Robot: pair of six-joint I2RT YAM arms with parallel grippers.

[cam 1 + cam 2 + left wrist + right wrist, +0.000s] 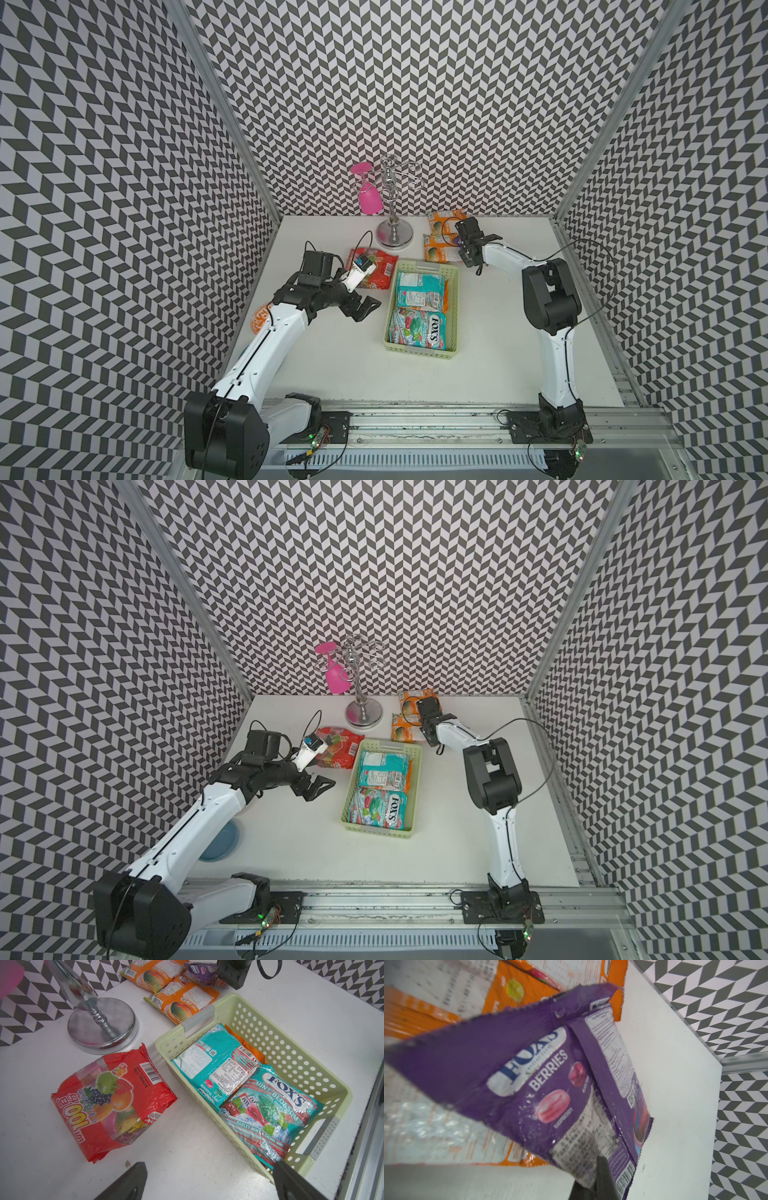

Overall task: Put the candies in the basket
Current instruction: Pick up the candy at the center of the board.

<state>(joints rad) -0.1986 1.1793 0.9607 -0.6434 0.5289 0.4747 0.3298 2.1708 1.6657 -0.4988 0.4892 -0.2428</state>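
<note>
**Thin pinch on a slick packet: a slip is the risk**

The right gripper (598, 1169) is closed on the purple Fox's Berries packet (550, 1076). It grips only thin film near the barcode corner. The rest of the packet slopes away from the jaws, creased, glossy and tilted. With so small a bite on slippery plastic, I judge it could slide out during the carry. Its free end could also drag the orange packets (512, 991) lying just beyond and under it.

Farther from these jaws, the pale green basket (291, 1059) already holds two teal Mint Blossom packets (220, 1064) over an orange one. A drop onto that heap might slide over the low wall.

The left gripper (207, 1169) is spread wide and empty. The red fruit-printed bag (112, 1101) lies ahead of one jaw and the basket ahead of the other.
</note>
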